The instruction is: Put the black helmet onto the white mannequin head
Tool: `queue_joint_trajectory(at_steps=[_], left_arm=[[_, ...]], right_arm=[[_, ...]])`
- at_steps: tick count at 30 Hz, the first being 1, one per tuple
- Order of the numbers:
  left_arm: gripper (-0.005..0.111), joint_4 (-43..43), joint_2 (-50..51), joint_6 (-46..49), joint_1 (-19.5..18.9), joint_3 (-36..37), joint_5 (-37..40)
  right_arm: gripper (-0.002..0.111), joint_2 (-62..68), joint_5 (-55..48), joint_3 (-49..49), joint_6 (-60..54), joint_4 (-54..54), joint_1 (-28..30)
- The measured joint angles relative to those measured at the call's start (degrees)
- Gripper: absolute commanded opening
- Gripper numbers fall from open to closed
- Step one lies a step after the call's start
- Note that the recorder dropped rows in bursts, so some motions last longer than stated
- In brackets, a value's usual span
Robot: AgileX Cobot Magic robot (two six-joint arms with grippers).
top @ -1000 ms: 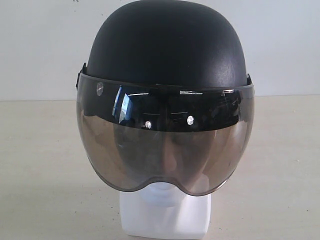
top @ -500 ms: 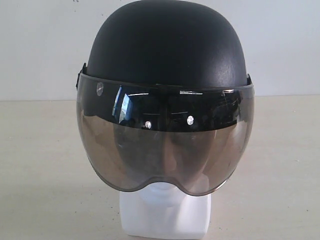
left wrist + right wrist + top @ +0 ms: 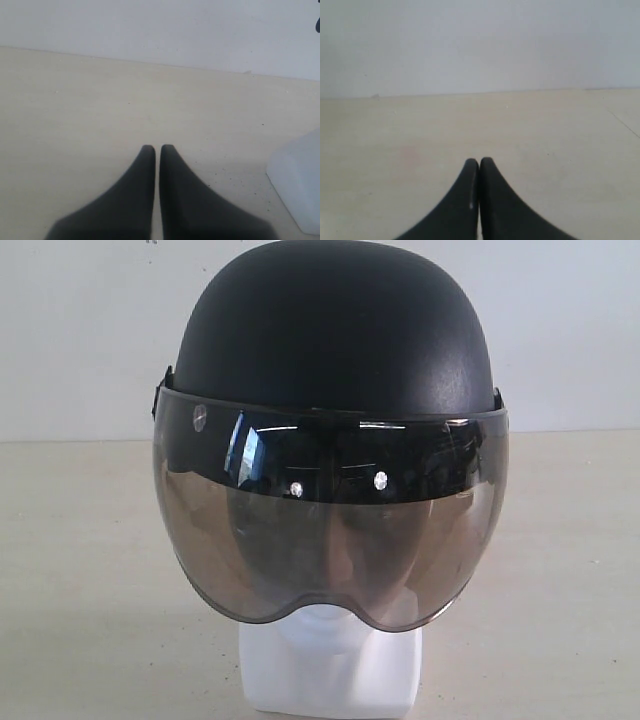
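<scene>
The black helmet (image 3: pixel 335 330) sits upright on the white mannequin head (image 3: pixel 330 670), filling the middle of the exterior view. Its smoky visor (image 3: pixel 330 540) hangs down over the face, and only the chin, neck and squarish base show below it. Neither arm appears in the exterior view. My left gripper (image 3: pixel 157 148) is shut with nothing in it, low over bare table, and a corner of the white base (image 3: pixel 297 187) lies off to one side of it. My right gripper (image 3: pixel 479 161) is shut and empty too, over bare table.
A pale beige table (image 3: pixel 80 570) runs back to a plain white wall (image 3: pixel 80 330). A faint seam in the tabletop (image 3: pixel 624 122) crosses one corner of the right wrist view.
</scene>
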State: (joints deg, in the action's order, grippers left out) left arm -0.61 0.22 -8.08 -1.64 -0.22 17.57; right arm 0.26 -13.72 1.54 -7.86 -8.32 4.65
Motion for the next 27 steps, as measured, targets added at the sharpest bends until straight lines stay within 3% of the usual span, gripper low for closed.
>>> queue_joint_trajectory(at_steps=[11,27], left_arm=[[0.004,0.0,0.0,0.0,0.0,0.0,0.0],[0.004,0.0,0.0,0.0,0.0,0.0,0.0]], right_arm=[[0.0,0.0,-4.8,-1.3,21.4,16.3,0.0],[0.0,0.0,-5.4,-1.3,12.8,15.2,0.0]])
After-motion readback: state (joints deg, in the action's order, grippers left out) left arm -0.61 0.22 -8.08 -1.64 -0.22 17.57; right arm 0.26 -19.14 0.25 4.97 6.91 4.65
